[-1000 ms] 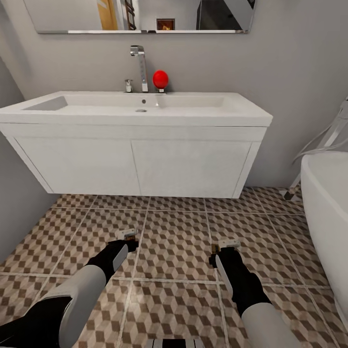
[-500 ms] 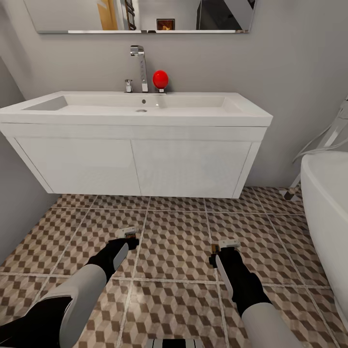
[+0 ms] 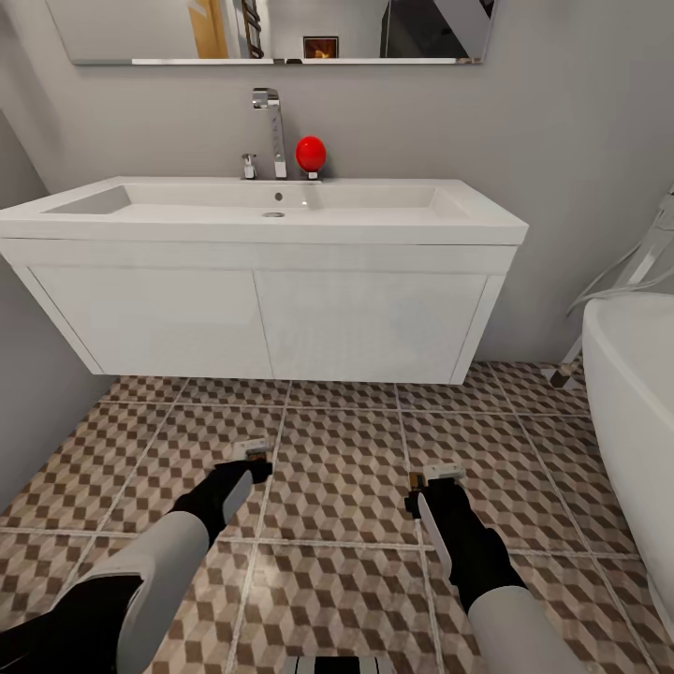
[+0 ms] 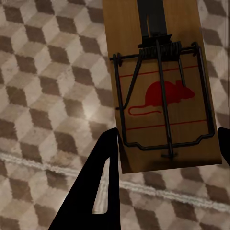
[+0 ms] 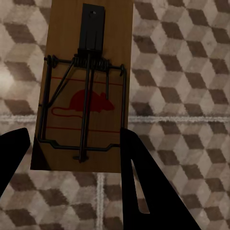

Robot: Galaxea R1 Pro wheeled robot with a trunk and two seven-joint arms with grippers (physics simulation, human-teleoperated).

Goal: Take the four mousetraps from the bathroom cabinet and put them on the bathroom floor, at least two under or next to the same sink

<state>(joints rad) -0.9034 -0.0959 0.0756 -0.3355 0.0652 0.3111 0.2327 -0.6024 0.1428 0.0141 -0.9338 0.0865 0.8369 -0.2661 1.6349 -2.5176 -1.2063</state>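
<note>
Our left gripper (image 3: pixel 249 453) and right gripper (image 3: pixel 440 476) each clamped a tan wooden mousetrap (image 4: pixel 160 86) (image 5: pixel 84 91) before the white vanity sink (image 3: pixel 271 211); released tilted, either might flip or skid.

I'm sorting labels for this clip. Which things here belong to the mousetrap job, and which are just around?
Job:
- left mousetrap, in the left gripper
- right mousetrap, in the right gripper
- bathroom floor
- bathroom sink

Just around:
- red ball
- faucet
- mirror
- bathtub
</note>
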